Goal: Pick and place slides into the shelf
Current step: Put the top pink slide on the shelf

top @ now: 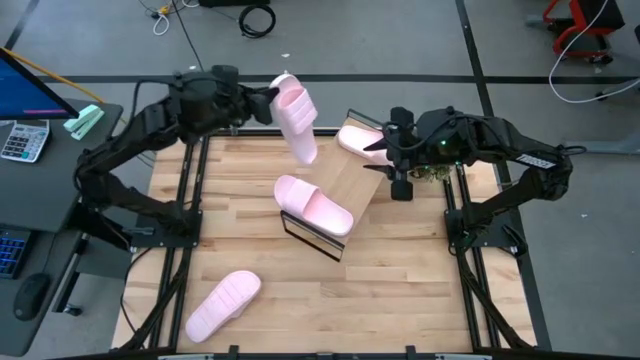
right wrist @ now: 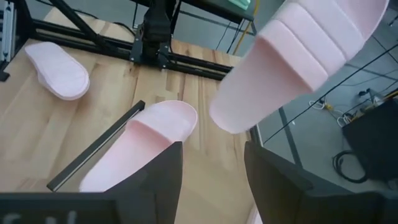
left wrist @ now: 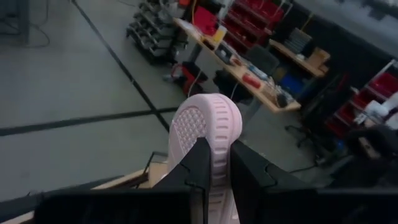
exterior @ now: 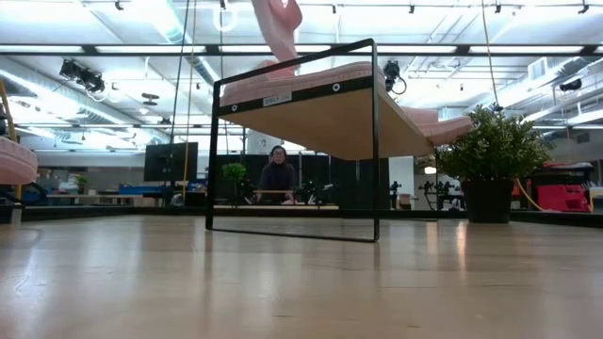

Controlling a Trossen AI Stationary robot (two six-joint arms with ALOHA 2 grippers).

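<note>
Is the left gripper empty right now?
No, the left gripper is shut on a pink slide, whose sole stands up between its dark fingers in the left wrist view.

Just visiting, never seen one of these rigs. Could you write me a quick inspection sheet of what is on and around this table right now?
Surface: butcher-block tabletop, bare wood showing.
Job's things: shelf mid-table; one slide lies on its board, another slide at its far end; a third slide lies on the tabletop near the front left; the fourth slide is held in the air.
Clutter: potted plant on the table, at the far right.
Grippers: left gripper shut on the raised slide; right gripper open, beside the shelf's far end.
Cables: loose cables on the floor.
Surroundings: desk with calculator; a person seated far behind.
</note>
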